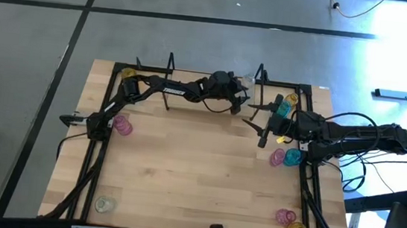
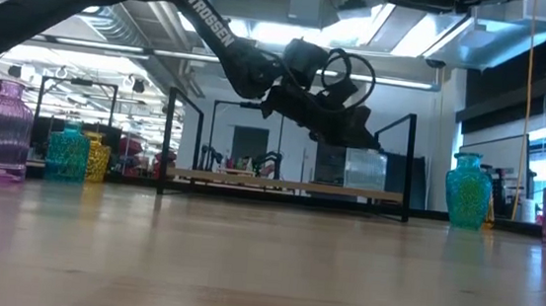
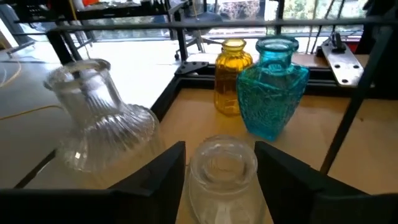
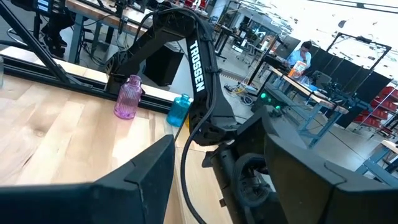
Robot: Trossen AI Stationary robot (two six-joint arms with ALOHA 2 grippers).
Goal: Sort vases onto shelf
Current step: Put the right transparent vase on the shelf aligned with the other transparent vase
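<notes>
From above, the left gripper [image 1: 244,95] reaches across the back of the black-framed wooden tabletop [image 1: 197,181] to the right end of the low light-wood shelf with black wire end frames [image 1: 191,90]; what it holds is a pale blur there. The right gripper [image 1: 255,123] hangs just in front of that end, fingers spread and empty, its arm partly hiding a teal vase and a yellow one behind it. Other small translucent vases stand scattered: a pink ribbed one [image 1: 123,126] near the left edge, a clear one [image 1: 105,205] at the front left.

At table height, the left arm [image 2: 299,86] slopes down over the shelf, its fingers lost against the bright room.

The left wrist camera shows the dark fingers [image 3: 165,171] closed around the neck of a clear smooth glass vase [image 3: 222,168], its base cut off. A second clear vase [image 3: 96,118] stands beside it, with a yellow bottle-shaped vase [image 3: 231,74] and a teal faceted vase [image 3: 270,84] touching just beyond.

The right wrist camera sees its own fingers [image 4: 146,177] wide apart.
</notes>
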